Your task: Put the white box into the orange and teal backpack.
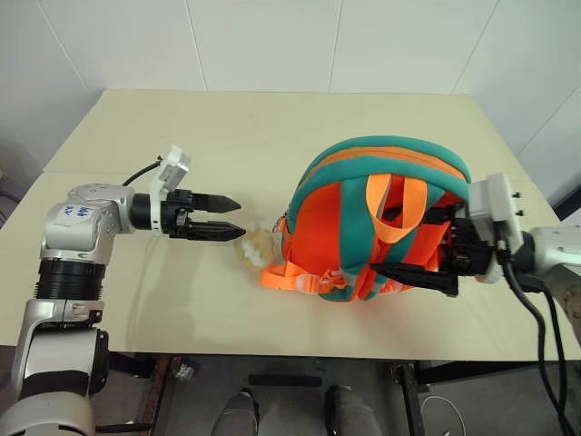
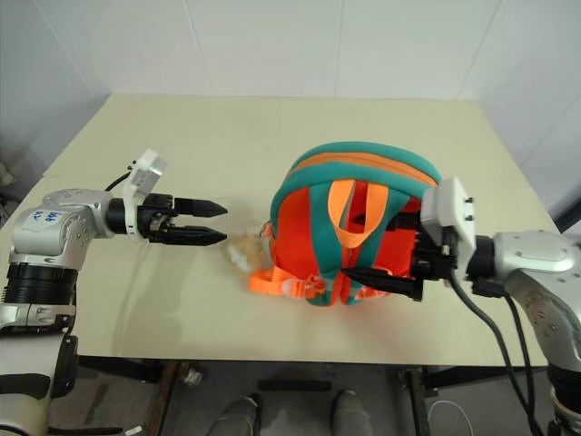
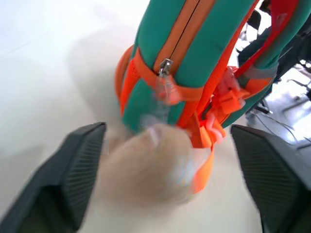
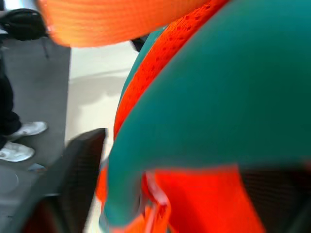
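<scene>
The orange and teal backpack (image 1: 377,218) stands on the table, right of centre, with its straps facing me and its zip (image 3: 165,68) closed. Its tan plush head (image 1: 254,245) hangs from the zip pull at its left side. My left gripper (image 1: 238,218) hovers just left of the plush head, open, pointing at it, with nothing between its fingers (image 3: 73,174). My right gripper (image 2: 363,245) is at the backpack's right side, open, its fingers spread wide around the teal padding and straps (image 4: 209,107). The white box is hidden.
The cream table (image 1: 227,136) stretches bare behind and to the left of the backpack. Its front edge (image 1: 272,352) runs close below the backpack, with floor beneath. White walls stand behind the table.
</scene>
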Available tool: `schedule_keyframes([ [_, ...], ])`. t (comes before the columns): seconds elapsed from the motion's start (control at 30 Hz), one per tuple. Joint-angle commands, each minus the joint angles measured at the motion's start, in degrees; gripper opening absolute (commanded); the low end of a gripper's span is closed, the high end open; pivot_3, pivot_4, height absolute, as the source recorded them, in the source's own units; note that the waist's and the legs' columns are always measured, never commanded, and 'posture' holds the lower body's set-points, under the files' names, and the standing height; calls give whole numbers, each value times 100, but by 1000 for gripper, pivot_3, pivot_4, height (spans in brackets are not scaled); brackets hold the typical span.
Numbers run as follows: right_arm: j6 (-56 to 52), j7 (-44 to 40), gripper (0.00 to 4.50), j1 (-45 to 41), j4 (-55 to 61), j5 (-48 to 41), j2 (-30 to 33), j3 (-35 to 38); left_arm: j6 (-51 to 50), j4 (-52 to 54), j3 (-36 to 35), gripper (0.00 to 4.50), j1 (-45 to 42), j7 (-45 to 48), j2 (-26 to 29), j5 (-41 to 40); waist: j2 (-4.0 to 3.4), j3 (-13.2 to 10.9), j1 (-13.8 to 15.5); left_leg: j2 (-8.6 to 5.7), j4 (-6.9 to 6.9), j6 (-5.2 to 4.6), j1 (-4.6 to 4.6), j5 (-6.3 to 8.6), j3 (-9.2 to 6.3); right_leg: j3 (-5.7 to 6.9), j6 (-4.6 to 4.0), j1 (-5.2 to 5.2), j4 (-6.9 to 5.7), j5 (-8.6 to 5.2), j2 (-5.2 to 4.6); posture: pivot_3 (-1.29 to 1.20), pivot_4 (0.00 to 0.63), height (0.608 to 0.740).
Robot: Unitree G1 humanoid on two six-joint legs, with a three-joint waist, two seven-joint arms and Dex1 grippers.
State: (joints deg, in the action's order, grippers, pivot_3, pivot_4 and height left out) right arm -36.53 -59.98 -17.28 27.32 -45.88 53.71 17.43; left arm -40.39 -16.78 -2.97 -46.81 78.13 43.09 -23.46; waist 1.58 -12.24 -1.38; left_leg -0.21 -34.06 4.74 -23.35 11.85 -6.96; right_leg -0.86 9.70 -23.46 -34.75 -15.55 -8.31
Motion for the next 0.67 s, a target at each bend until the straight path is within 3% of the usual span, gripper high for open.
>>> schedule_keyframes([
  [0.03, 268, -330, 4487, 398, -49, 162, 311, 610, 461, 102, -420, 4472, 87, -197, 52, -158, 0, 0, 24, 0, 0, 0, 0, 0, 0, 1, 0, 1, 0, 0, 0, 0, 150, 740],
  [0.33, 1302, -1257, 4487, 1488, -1521, 1256, 1056, 1860, 1614, -720, -1033, 4472, -22, 127, -136, -539, 0, 1, 121, 1, -7, -1, 5, 0, 14, -2, -1, 8, 18, 1, 0, 0, 150, 740],
  [0.67, 1650, -1103, 4487, 1640, -2025, 1266, 709, 2397, 2093, -1394, -1161, 4472, -277, 732, -330, -833, -1, 1, 112, 5, -10, -1, 7, 0, 21, -3, -4, 11, 25, 6, 0, 0, 150, 740],
])
